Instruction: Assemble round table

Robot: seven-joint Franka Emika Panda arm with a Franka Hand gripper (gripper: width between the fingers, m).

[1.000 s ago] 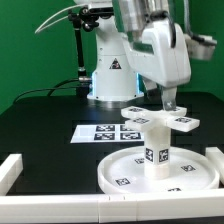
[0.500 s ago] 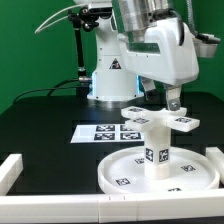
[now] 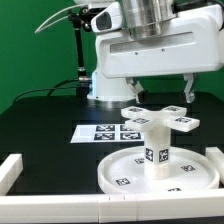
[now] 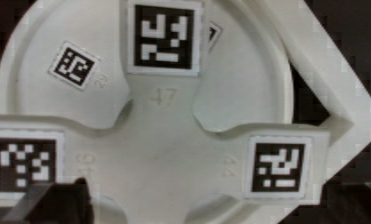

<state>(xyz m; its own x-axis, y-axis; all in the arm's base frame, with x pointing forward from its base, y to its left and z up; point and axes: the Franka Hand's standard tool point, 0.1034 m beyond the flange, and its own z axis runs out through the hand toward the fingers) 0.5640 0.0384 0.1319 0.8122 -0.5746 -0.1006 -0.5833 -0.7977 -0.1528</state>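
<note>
My gripper (image 3: pixel 160 92) hangs with fingers spread, holding nothing, just above the cross-shaped foot (image 3: pixel 157 121) topping the leg (image 3: pixel 157 150) on the round disc (image 3: pixel 125 170); the foot looks light, rigid, smooth plastic, best pinched across one flat arm.

hand (image 3: pixel 162 97): turned broadside to the exterior view, fingers now spread either side above the cross-shaped foot piece (image 3: pixel 158 119) | earlier: narrow-on, one finger touching its right arm

White glossy arm (image 3: pixel 150 50), black cables, grey pincer (image 3: pixel 160 92) fingers
</note>
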